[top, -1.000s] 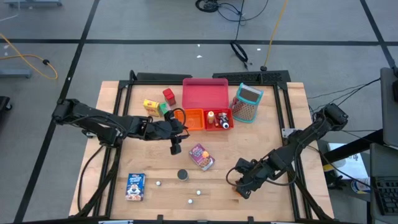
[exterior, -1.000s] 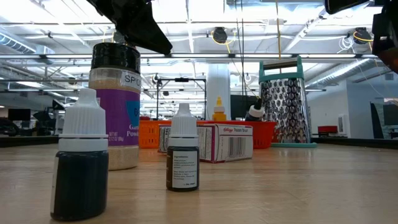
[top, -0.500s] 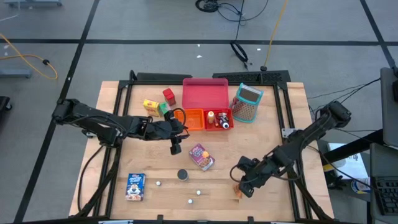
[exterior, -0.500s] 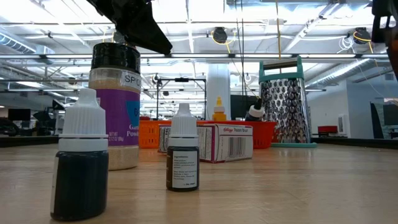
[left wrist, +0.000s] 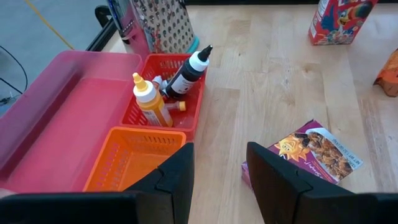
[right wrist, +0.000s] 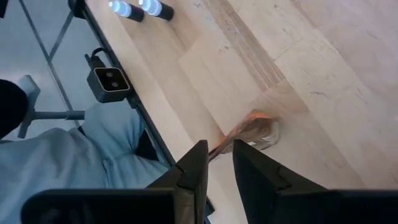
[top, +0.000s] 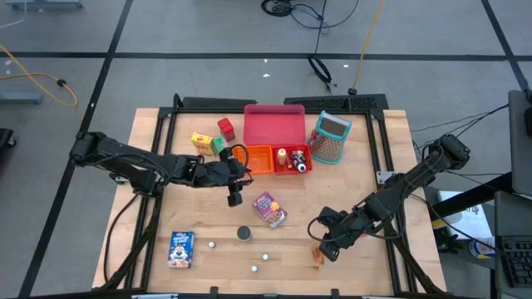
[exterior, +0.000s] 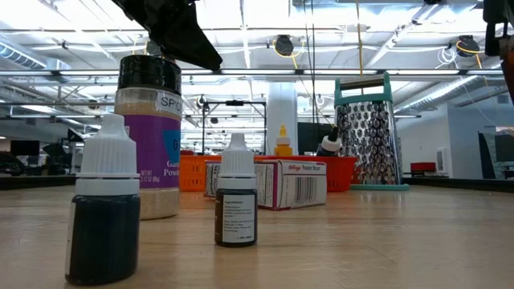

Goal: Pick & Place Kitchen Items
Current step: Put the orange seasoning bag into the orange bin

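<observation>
My right gripper [top: 326, 247] hovers over the table's near right part, shut on a small orange-brown packet [right wrist: 252, 127] that shows just beside it [top: 317, 255]. My left gripper [left wrist: 219, 180] is open and empty above the table's middle, between the orange bin [left wrist: 134, 163] and a purple packet [left wrist: 311, 152]. A blue box [top: 180, 248], a black can [top: 243, 233] and white-capped dropper bottles rest on the near part. Yellow, green and red boxes [top: 208, 141] sit left of the pink tray [top: 273, 124]. My right gripper pinches the orange-brown packet by one narrow end [right wrist: 222, 144] between its two fingers, coming from above. The rest of the packet spreads out beyond the fingertips toward the tabletop; whether it hangs clear or touches the wood, I cannot tell.
The red bin [top: 293, 159] holds small bottles [left wrist: 149, 102]. A teal-framed grater [top: 330, 137] stands right of the tray. A spice jar [exterior: 148, 136] and two dropper bottles [exterior: 236, 201] stand by the near edge. Light-blue fabric [right wrist: 93, 155] lies beyond that edge.
My right gripper has risen a little. The orange-brown packet, hidden under it a second ago, now shows at its near side.
</observation>
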Robot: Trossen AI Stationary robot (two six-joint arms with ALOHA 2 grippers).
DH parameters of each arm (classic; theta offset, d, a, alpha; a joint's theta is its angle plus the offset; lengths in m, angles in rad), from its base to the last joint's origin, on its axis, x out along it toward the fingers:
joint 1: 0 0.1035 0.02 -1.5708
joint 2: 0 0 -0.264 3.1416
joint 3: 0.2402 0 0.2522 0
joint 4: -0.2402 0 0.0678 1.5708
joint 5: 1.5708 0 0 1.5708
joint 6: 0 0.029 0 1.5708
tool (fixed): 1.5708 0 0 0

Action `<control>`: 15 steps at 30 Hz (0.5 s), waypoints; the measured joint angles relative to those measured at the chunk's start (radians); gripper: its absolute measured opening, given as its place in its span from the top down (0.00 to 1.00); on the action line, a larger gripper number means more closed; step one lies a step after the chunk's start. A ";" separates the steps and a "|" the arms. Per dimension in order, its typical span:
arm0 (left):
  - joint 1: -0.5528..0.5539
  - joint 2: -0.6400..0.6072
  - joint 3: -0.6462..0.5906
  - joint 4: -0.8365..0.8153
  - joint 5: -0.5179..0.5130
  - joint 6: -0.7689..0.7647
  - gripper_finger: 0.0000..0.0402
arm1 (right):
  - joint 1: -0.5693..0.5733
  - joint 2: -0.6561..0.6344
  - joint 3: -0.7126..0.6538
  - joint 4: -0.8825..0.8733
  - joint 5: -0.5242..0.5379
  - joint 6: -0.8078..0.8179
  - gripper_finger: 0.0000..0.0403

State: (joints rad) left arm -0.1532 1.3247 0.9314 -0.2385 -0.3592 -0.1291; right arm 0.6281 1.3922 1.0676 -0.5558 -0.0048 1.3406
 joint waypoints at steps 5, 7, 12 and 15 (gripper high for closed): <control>0.000 0.000 0.000 -0.006 0.000 0.000 0.63 | -0.001 0.029 0.000 -0.016 0.000 0.012 0.83; 0.000 0.000 0.000 -0.006 0.000 0.000 0.63 | -0.006 0.032 0.000 0.019 -0.001 0.016 0.83; 0.000 0.000 0.000 -0.007 -0.001 0.000 0.63 | -0.013 0.032 0.000 0.003 -0.021 0.031 0.83; 0.000 0.000 0.000 -0.010 -0.001 0.000 0.63 | -0.017 0.032 0.000 -0.007 -0.051 0.036 0.83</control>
State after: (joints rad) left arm -0.1532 1.3246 0.9318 -0.2488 -0.3599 -0.1295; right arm 0.6113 1.4239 1.0676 -0.5628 -0.0555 1.3762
